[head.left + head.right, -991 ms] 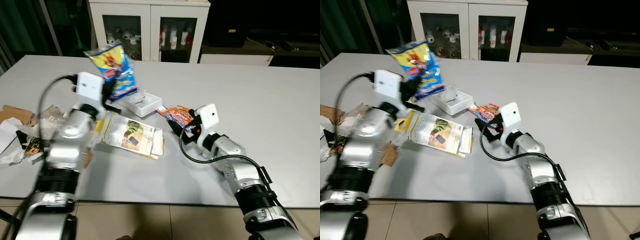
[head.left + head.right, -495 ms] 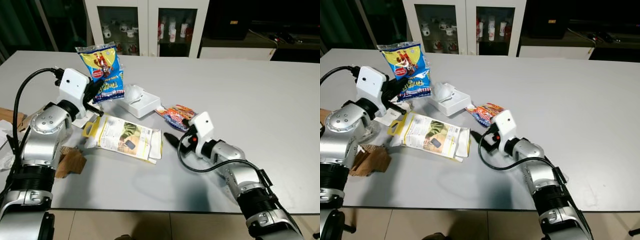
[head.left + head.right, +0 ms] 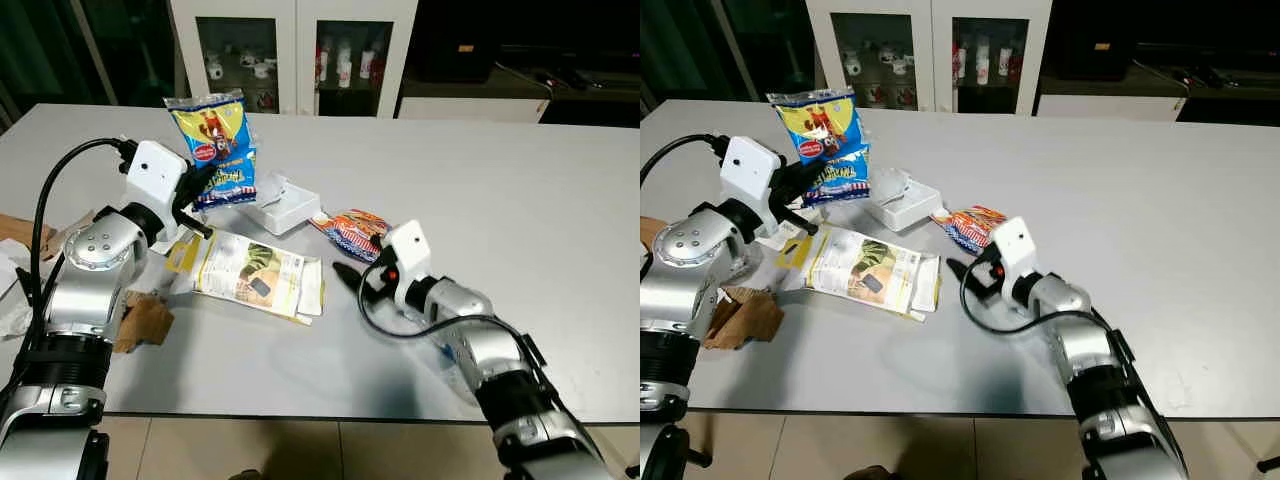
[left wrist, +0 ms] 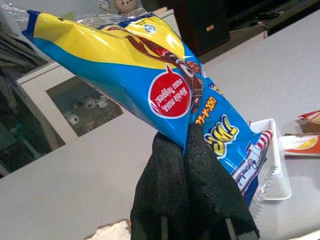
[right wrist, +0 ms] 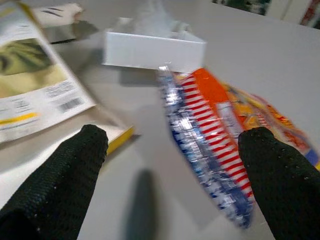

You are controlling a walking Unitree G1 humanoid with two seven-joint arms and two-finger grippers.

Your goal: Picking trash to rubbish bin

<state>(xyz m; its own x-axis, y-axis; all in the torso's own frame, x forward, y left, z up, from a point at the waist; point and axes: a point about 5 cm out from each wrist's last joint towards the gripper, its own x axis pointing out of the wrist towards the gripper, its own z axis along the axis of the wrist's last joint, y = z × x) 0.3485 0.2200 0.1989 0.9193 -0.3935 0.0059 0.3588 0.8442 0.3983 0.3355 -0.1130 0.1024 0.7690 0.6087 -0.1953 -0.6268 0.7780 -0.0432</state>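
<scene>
1. Eye views: the left gripper is holding a blue-and-yellow crinkled foil snack bag upright above the grey table, just left of the shallow white plastic tray. The right gripper is resting low on the table, just in front of a red-and-orange striped wrapper that is lying beside the tray. A flat yellow-and-white printed card pack is lying in front of the tray.
2. Left wrist view: the black fingers are pressing together on the bag's side edge; keeping this pinch firm during carrying is advisable.
3. Right wrist view: the fingers are standing wide apart, the striped wrapper lying between and beyond them; advancing before closing seems best.
4. Hard to make out: the wrapper's print is blurring, and the bin's whereabouts cannot be judged.
</scene>
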